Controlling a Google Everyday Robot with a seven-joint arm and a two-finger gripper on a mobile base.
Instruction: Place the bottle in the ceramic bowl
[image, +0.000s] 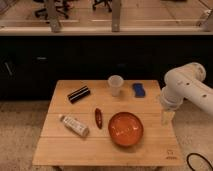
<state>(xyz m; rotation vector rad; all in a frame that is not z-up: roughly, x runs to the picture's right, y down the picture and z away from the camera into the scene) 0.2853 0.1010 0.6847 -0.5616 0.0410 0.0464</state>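
The bottle is small, slim and white with a grey-printed label. It lies on its side at the left of the wooden table. The ceramic bowl is wide, shallow and glossy orange-red. It stands empty at the front right of the table, well to the right of the bottle. My gripper hangs below the white arm at the table's right edge. It is to the right of the bowl and far from the bottle, and it holds nothing that I can see.
A small dark red pepper-like object lies between the bottle and the bowl. A black ribbed bar, a translucent cup and a blue object stand along the table's back. A dark counter is behind the table.
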